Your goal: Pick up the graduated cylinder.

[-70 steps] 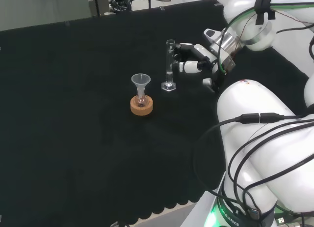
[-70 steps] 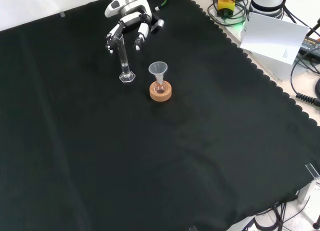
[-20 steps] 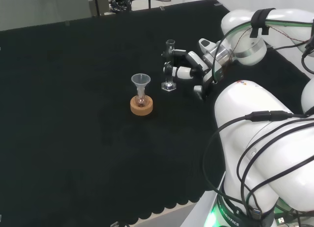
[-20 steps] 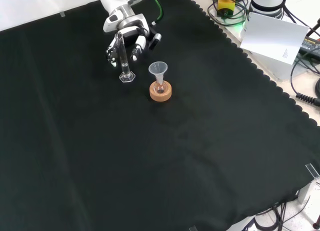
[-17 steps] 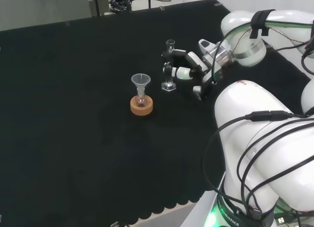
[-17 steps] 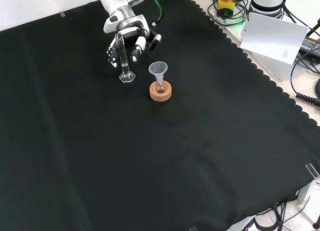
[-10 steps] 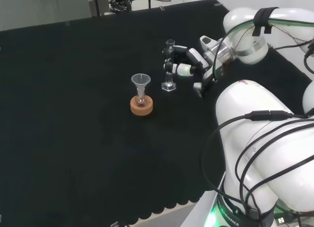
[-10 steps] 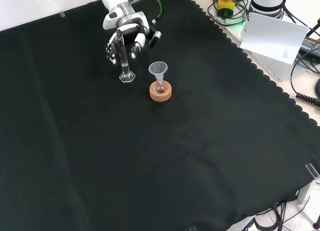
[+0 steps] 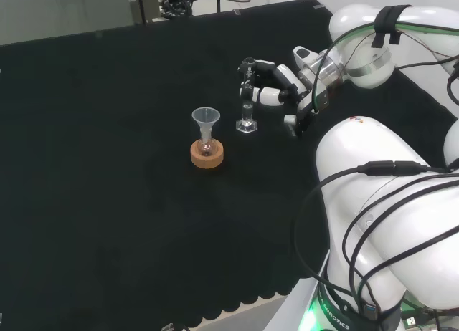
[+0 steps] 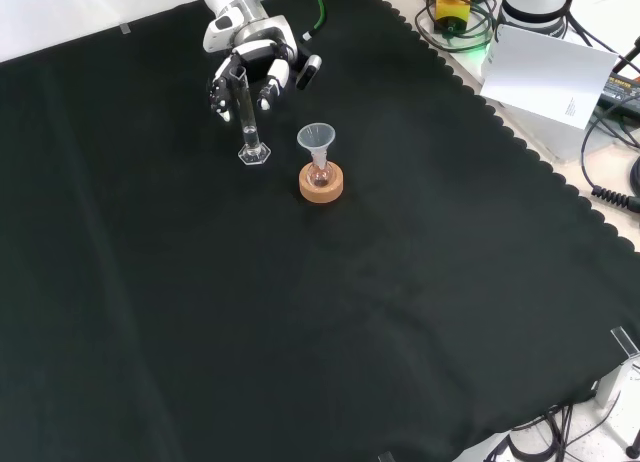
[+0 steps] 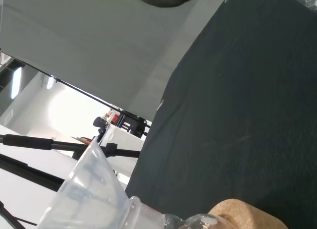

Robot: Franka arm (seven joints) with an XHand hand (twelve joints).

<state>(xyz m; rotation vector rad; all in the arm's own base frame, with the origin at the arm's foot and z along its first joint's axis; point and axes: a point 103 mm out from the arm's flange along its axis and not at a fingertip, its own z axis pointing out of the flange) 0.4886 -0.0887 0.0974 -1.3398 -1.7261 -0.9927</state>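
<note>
The graduated cylinder (image 9: 247,94) stands upright on the black cloth (image 9: 107,166) of the counter, its hexagonal clear base (image 10: 254,154) flat on the cloth. In the head view it sits just right of and slightly beyond a small flask carrying a clear funnel (image 9: 206,120), which rests in a cork ring stand (image 9: 206,155). In the front view the cylinder (image 10: 244,112) is up and to the left of the funnel (image 10: 316,138) and the cork ring stand (image 10: 322,183), near them but not touching.

The hand (image 9: 276,84) reaches in from the right of the head view at the end of the white arm (image 9: 373,51). Its black and white fingers (image 9: 256,94) are curled around the upper part of the cylinder's tube, near the rim, with 1 fingertip above and another lower, not yet against the glass. In the front view the hand (image 10: 258,67) comes down from the top edge, and its fingers (image 10: 217,90) bracket the top of the tube on both sides. The cylinder's base is on the cloth, so it is not lifted.

From the wrist, the funnel (image 11: 91,189) appears close and large with the cork ring stand (image 11: 242,216) beside it, the stand against the black cloth (image 11: 247,90).
</note>
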